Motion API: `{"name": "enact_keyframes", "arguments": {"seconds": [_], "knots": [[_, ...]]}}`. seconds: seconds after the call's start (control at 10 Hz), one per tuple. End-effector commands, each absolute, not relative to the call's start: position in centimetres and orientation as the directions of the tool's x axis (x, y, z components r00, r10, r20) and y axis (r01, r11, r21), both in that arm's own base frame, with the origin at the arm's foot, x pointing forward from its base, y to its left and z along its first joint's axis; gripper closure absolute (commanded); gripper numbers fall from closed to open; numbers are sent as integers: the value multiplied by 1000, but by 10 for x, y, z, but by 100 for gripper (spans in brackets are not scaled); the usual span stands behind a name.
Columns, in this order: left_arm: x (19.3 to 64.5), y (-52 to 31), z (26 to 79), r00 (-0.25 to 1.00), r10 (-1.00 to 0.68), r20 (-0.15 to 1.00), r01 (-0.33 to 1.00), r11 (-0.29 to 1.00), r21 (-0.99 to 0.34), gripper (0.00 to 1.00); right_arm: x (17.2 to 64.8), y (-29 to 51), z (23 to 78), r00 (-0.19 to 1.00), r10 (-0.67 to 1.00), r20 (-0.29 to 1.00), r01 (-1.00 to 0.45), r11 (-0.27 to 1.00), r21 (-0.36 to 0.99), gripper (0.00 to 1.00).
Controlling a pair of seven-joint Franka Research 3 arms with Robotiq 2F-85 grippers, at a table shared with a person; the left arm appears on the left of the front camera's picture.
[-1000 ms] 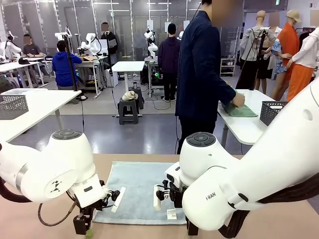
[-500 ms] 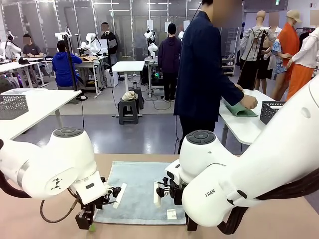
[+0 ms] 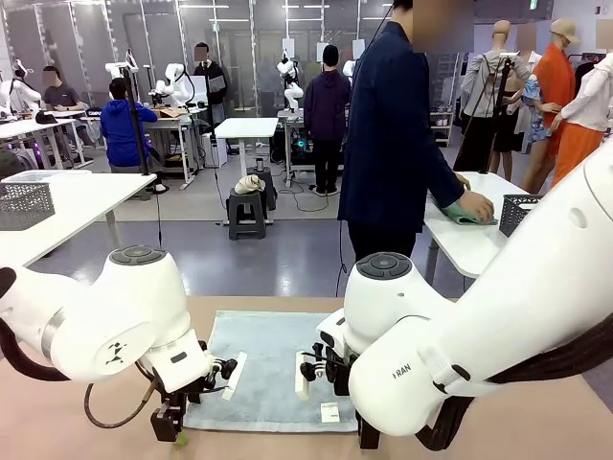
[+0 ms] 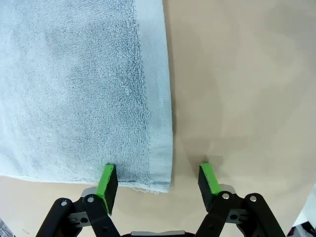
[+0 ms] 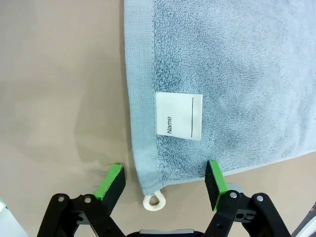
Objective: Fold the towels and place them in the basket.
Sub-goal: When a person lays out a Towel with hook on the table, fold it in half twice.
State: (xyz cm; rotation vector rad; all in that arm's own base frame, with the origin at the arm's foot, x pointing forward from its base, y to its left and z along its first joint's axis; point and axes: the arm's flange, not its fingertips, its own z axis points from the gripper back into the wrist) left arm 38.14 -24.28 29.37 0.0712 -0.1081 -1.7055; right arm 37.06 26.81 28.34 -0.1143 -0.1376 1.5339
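Left claw [image 4: 157,168]: jaws apart, nothing held. One pad stands over terry just inside the hem [image 4: 159,98], the other over bare table [image 4: 237,74]. The near corner of the towel [image 4: 74,89] lies between them, closer to the table-side pad. I cannot tell whether the pads touch the cloth or hang just above it.

Right claw [image 5: 165,170]: jaws apart, nothing held. One pad is over bare table, the other over terry at the towel's near edge. The other near corner lies between the pads, with its white loop [image 5: 154,200] closer to the table-side pad. A white label [image 5: 178,116] reading "Name" sits just ahead of the gap.

Beyond both claws the towel runs away from me, flat and fully spread, one layer, no crease.

Progress: no fold made, nothing placed, so the whole task is left. My judgement is that both claws are set for a corner pinch at the near edge.

Farther out, well apart from both claws, a dark mesh basket [image 3: 523,215] stands on another table beside a person [image 3: 393,144]. I cannot tell whether it is the one meant.
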Motion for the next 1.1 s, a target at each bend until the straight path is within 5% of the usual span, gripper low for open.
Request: {"name": "enact_keyframes", "arguments": {"seconds": [0.0,0.1,0.2,0.3,0.4,0.5,0.6,0.7,0.8,0.9,1.0], "knots": [[386,-251,286,-118,-993,2,985,-117,131,17,374,272,276,45,999,11,-982,46,-182,17],[386,-250,286,-119,-993,3,984,-117,133,37,375,272,276,48,999,10,-983,49,-179,36],[386,-251,288,-119,-993,5,983,-117,139,37,374,272,276,50,999,11,-982,51,-182,36],[386,-249,289,-119,-993,9,983,-116,140,56,373,272,276,55,998,9,-979,56,-198,56],[385,-249,290,-119,-993,7,982,-117,145,42,373,272,277,56,998,13,-977,58,-204,42],[385,-249,290,-120,-993,5,982,-118,144,76,373,272,278,57,998,14,-977,59,-205,76],[385,-250,291,-121,-993,3,983,-119,141,62,373,272,279,57,998,15,-978,59,-201,62],[385,-251,292,-122,-993,0,982,-121,142,96,374,271,281,56,998,14,-978,58,-200,96],[384,-252,294,-124,-992,-3,982,-123,145,82,374,272,283,56,998,12,-979,57,-197,82],[384,-254,297,-129,-992,-7,981,-129,147,100,373,273,286,51,999,11,-980,52,-193,100],[383,-255,300,-133,-991,-13,979,-134,151,100,372,274,289,51,999,6,-983,51,-176,100]]}}
